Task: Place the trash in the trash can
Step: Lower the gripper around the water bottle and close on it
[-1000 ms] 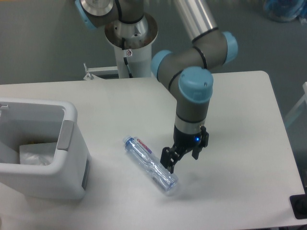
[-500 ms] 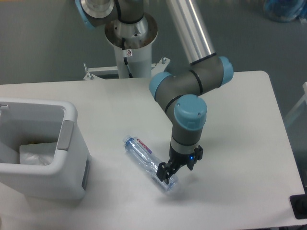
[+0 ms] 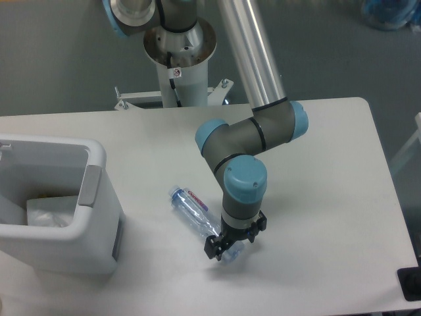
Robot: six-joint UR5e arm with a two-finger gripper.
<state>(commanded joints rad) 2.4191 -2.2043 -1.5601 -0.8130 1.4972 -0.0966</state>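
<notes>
Gripper (image 3: 225, 248) has dropped from beside the bottle (image 3: 197, 217) onto its lower end; fingers straddle it, grip unconfirmed; wrapper (image 3: 46, 214) already binned.

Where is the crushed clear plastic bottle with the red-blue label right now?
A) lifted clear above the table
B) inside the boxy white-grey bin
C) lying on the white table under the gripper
C: the crushed clear plastic bottle lies on the white table, its lower end under the gripper.
</notes>
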